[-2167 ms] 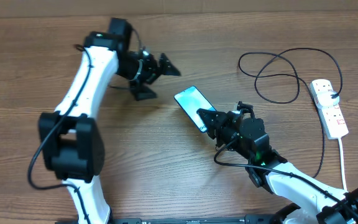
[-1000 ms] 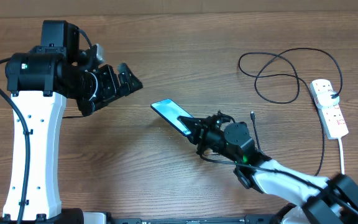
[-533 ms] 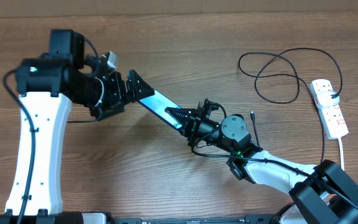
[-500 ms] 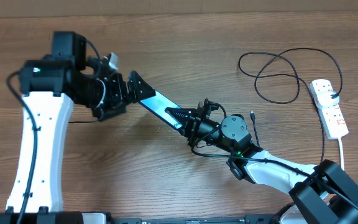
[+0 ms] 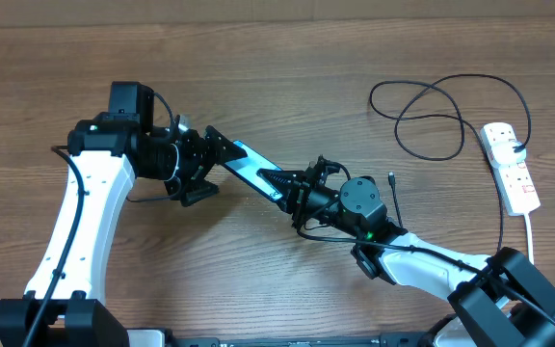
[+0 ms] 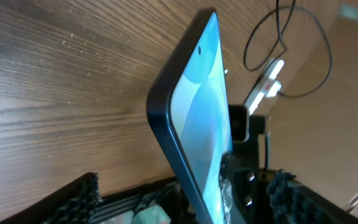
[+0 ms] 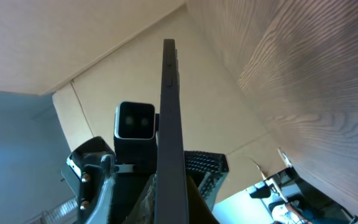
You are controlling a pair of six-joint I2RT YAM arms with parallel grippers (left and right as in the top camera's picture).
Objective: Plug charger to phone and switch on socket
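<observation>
Phone [image 5: 247,162] sits mid-table between the two claws, turned partly on edge so that only a narrow blue strip of screen shows from above.

Right arm [image 5: 422,265] comes in from the lower right corner and stretches low and long toward the upper left. The right claw [image 5: 287,185] is clamped tight on the phone's near end. In the right wrist view the phone [image 7: 169,137] rises edge-on from between the fingers as a thin dark bar.

Left arm [image 5: 80,231] rises from the lower left corner, runs up the table [image 5: 258,58] and bends sharply right at the wrist, so the left claw [image 5: 210,166] points at the phone's far end. Its jaws are wide and straddle that end. In the left wrist view the ribbed pads [image 6: 79,196] stand on either side of the phone [image 6: 197,118], with a gap showing on each side and no contact.

Charger [image 5: 441,120] lies in loose loops at the upper right, well apart from both claws, and its tip [image 5: 391,178] rests free on the wood just beside the right arm's wrist. Socket [image 5: 511,166] lies along the right edge, with the white plug in its upper end.
</observation>
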